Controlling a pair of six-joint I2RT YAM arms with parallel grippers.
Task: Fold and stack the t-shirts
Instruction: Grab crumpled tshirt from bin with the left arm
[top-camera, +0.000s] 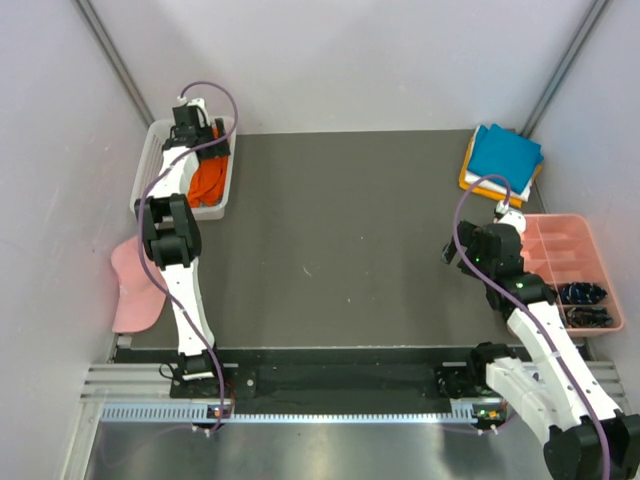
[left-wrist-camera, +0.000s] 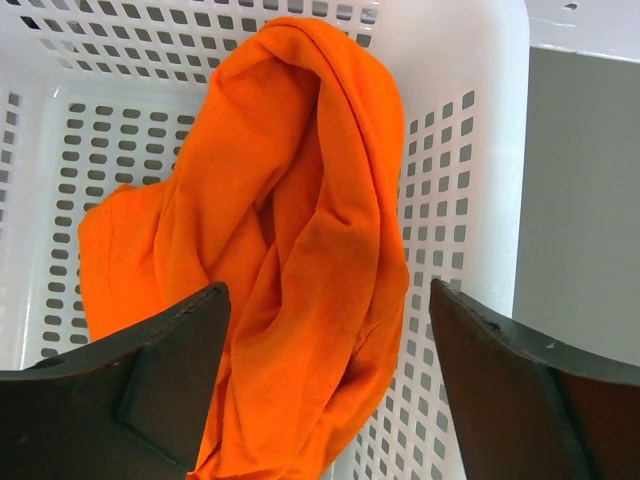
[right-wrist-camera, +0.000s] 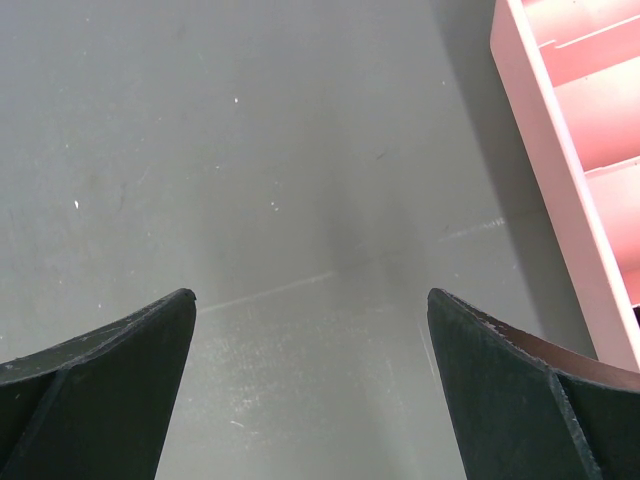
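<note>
**Arm and hand pose.** The left arm reaches to the far left corner of the bench (top-camera: 340, 240). My left hand (left-wrist-camera: 325, 290) points down into a white perforated basket (left-wrist-camera: 470, 60). It is released: the fingers stand wide apart with cloth between them, and on the right side the basket wall shows between cloth and finger. The right arm is bent back at mid right. The right hand (right-wrist-camera: 310, 295) is spread wide and grasping nothing, hanging over bare bench just beside a pink tray (right-wrist-camera: 560, 120).

**Hidden or unclear.** From above, the left arm covers part of the basket. In the wrist view the lower end of the cloth is cut off by the frame.

**Containers and contents.**
- The basket holds the orange t-shirt (left-wrist-camera: 300, 200), crumpled and draped against its right wall.
- The tray's near compartments hold small dark items (top-camera: 585, 295), too small for me to identify.
- At the far right, a folded teal t-shirt (top-camera: 505, 152) lies on top, with what appears to be a white one (top-camera: 515, 188) under it, seen only as an edge. An amber yellow one (top-camera: 466, 178) is lowest.
- A pink cap (top-camera: 132, 285) lies at the left edge of the bench.
</note>
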